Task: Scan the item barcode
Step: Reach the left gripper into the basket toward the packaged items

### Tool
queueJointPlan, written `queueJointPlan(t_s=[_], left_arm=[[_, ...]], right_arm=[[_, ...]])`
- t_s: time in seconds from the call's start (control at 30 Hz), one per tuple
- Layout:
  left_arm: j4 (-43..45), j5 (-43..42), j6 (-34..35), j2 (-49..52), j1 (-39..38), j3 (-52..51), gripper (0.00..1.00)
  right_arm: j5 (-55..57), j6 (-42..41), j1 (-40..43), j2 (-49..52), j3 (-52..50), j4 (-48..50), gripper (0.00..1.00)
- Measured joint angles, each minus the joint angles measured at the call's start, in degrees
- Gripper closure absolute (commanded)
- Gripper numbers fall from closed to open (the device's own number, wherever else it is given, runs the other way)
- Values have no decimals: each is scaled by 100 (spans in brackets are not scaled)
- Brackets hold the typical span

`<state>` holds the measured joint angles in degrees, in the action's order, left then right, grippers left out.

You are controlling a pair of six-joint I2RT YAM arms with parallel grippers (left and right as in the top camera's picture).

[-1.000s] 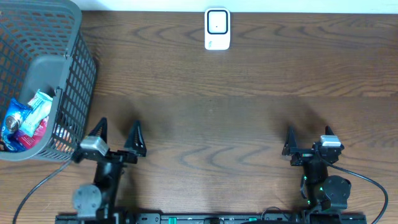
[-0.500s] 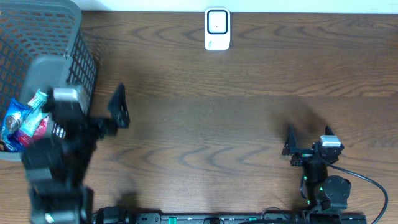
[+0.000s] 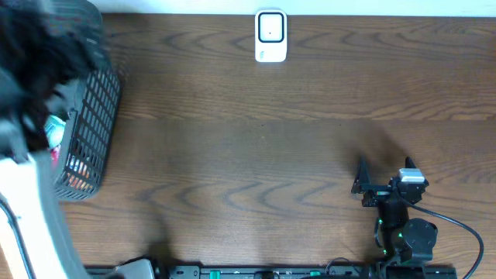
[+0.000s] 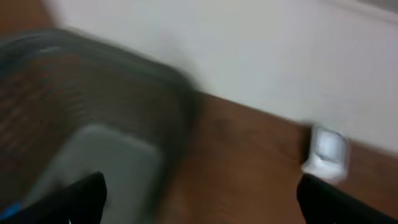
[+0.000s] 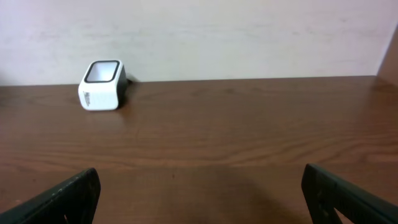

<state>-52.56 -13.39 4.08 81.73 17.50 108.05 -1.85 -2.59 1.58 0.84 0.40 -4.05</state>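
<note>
Moved since earlier: the left arm (image 3: 31, 217) has been swung up from the near edge of the desk (image 3: 256, 155) and is now smeared across the overhead view above the basket (image 3: 97, 116); the right arm (image 3: 407, 232) is seen unchanged.
Item: packets (image 3: 53, 130), one teal and white, are glimpsed in the basket, below and ahead of the left claw (image 4: 199, 186); none has been picked, and which is meant cannot be told.
Basket: seen blurred ahead of the left claw, toward its left finger.
Left claw: spread fully wide, nothing held between the fingers.
Scanner (image 5: 101, 85): stood at the desk's far edge, ahead of the right claw (image 5: 202, 183) toward its left finger, well apart from it.
Right claw: fully spread, empty, held low over the desk.
Risk: with the arm carried fast, a finger may be caught on the basket's rim or mesh wall and the basket tipped or dragged. Among overlapping packets, two may be pinched together, or one gripped with its barcode covered.
</note>
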Motion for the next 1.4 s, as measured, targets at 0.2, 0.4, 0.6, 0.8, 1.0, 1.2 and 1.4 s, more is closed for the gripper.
queueJointPlan(t_s=[0.2,0.4,0.6,0.8,1.0,1.2,1.4], left_arm=[[-393,190,671,911,1259,444,2],[-1451,756,809,1388,1620,444,2],[-1991,1497,1099,2041,1644,446,2],[-1934,2306,1370,2551,1438,-13,2],[-1235,2629,1327,2839,1279,-737,14],[-437,2730,1156,2876,1147,-1329,17],[439,2702,964,2881,1137,-1856,21]], right_arm=[[0,0,0,0,0,2,1],[0,0,0,0,0,2,1],[0,2,0,0,0,2,1],[0,0,0,0,0,2,1],[0,0,0,0,0,0,1],[0,0,0,0,0,2,1],[0,0,0,0,0,2,1]])
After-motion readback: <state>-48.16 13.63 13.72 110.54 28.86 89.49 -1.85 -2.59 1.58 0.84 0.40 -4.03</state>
